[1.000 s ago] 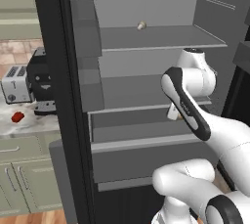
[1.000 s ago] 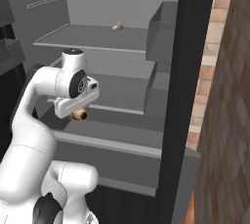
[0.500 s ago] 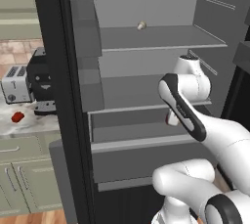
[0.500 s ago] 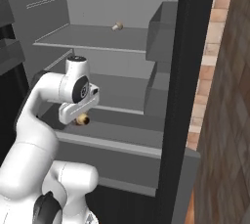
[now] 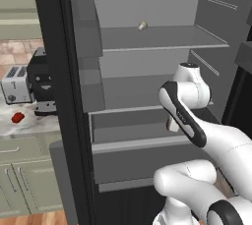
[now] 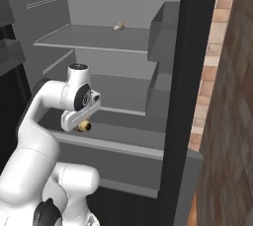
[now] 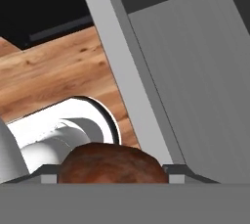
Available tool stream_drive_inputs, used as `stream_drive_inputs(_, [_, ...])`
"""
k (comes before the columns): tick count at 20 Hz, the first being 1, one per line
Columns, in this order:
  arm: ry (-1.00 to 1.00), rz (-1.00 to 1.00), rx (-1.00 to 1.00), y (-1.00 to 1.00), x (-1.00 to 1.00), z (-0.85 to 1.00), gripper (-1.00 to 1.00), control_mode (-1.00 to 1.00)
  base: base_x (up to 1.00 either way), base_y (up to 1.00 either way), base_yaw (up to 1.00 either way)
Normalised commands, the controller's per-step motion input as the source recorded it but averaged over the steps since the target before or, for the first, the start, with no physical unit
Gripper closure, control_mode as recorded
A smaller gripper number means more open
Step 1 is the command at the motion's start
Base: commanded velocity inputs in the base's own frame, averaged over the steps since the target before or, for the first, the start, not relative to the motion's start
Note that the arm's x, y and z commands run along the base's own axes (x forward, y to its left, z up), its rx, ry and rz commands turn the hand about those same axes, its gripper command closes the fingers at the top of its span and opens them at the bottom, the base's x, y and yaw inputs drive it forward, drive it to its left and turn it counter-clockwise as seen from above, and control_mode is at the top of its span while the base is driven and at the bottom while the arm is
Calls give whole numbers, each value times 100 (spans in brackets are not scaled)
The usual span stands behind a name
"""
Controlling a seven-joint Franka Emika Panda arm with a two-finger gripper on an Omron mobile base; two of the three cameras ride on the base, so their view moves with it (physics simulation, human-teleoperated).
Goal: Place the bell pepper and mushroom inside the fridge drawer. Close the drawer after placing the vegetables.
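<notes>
The black fridge (image 6: 190,87) is seen standing open, with grey shelves inside. On the upper shelf (image 6: 94,40) a small pale object (image 6: 118,26) is seen near the back wall. The fridge drawer (image 6: 123,143) is pulled out below the lower shelf. The gripper (image 6: 83,126) is held above the drawer's left part, and the mushroom (image 6: 84,126) is gripped between its fingers. A brick wall (image 6: 225,121) is seen at the right.
</notes>
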Motion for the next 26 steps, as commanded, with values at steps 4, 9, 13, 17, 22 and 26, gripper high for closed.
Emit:
stream_drive_inputs(4, [0,7,0,-7,9,-12,100,-100,0,0,0])
stream_drive_inputs(9, [0,11,0,-14,29,-6,100,-100,0,0,0])
stream_drive_inputs(13, [1,11,0,-10,50,-4,100,-100,0,0,0])
stream_drive_inputs(17, [0,10,0,-1,50,-13,100,-100,0,0,0])
stream_drive_inputs(22, [1,9,0,0,37,-28,100,-100,0,0,0])
stream_drive_inputs(26, [0,7,0,0,10,-33,100,-100,0,0,0])
